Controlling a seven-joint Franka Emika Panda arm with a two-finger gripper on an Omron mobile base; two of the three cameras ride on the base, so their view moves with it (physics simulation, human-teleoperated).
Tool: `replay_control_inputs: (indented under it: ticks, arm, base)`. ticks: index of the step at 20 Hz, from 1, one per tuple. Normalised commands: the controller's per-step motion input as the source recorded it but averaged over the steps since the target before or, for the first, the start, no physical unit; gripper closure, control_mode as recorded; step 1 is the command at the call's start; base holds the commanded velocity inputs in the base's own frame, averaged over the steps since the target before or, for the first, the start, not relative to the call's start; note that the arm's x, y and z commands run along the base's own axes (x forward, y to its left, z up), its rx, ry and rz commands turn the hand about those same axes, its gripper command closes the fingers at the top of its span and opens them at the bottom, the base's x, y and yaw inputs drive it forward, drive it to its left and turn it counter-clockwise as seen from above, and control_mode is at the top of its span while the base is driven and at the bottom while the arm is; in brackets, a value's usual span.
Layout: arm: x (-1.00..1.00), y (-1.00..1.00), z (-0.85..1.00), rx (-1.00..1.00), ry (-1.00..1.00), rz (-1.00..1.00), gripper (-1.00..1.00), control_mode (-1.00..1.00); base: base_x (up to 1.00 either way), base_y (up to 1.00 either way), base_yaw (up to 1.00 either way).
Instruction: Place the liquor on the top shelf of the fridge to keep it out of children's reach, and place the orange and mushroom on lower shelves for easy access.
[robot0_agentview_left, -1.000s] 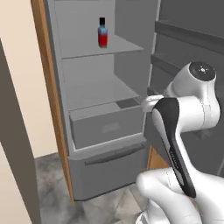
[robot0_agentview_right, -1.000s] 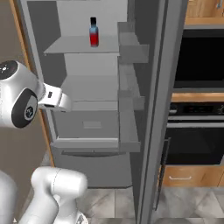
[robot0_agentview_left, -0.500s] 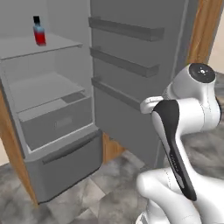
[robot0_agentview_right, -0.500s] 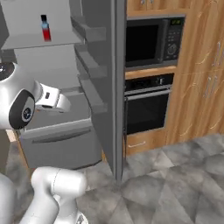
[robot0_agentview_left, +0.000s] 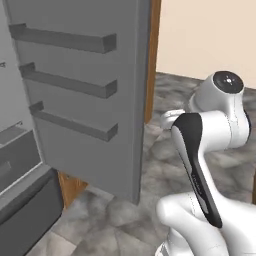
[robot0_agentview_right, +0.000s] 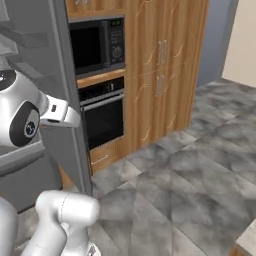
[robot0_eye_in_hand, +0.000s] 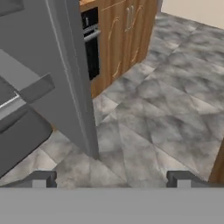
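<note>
The fridge (robot0_agentview_left: 85, 105) stands at the left with its grey door swung open. The door's inner racks face me, and a grey drawer front (robot0_agentview_left: 22, 165) shows at the far left. My gripper (robot0_eye_in_hand: 113, 178) is open, its two dark fingertips (robot0_eye_in_hand: 43, 177) wide apart with nothing between them. It hangs over bare floor just right of the door's edge (robot0_eye_in_hand: 83, 109). The liquor, the orange, the mushroom, the top shelf and the lower shelves are out of view.
A black microwave (robot0_agentview_right: 97, 45) sits above a black oven (robot0_agentview_right: 102, 117) in a wood-brown cabinet wall (robot0_agentview_right: 160, 75) right of the fridge. Grey stone floor (robot0_agentview_right: 200, 165) stretches open to the right, toward a beige wall (robot0_agentview_left: 205, 35).
The whole picture has swung right: the base has turned away from the fridge's inside, so the shelves and the bottle on them have left the views. The gripper stays open.
</note>
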Motion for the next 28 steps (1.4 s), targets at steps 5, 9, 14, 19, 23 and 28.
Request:
replay_control_inputs:
  ticks: [5, 9, 14, 19, 23, 28]
  arm:
    - [0.0, 0.0, 0.0, 0.0, 0.0, 0.0, -1.0, 1.0]
    - [0.0, 0.0, 0.0, 0.0, 0.0, 0.0, -1.0, 1.0]
    - [0.0, 0.0, 0.0, 0.0, 0.0, 0.0, -1.0, 1.0]
    - [0.0, 0.0, 0.0, 0.0, 0.0, 0.0, -1.0, 1.0]
    - [0.0, 0.0, 0.0, 0.0, 0.0, 0.0, -1.0, 1.0]
    - [0.0, 0.0, 0.0, 0.0, 0.0, 0.0, -1.0, 1.0]
  base:
    - [0.02, -0.71, -0.52]
    - [0.09, -0.68, -0.48]
    - [0.23, -0.34, -0.39]
    - [0.43, 0.0, -0.24]
    - [0.73, 0.04, -0.17]
    - [1.0, 0.09, -0.13]
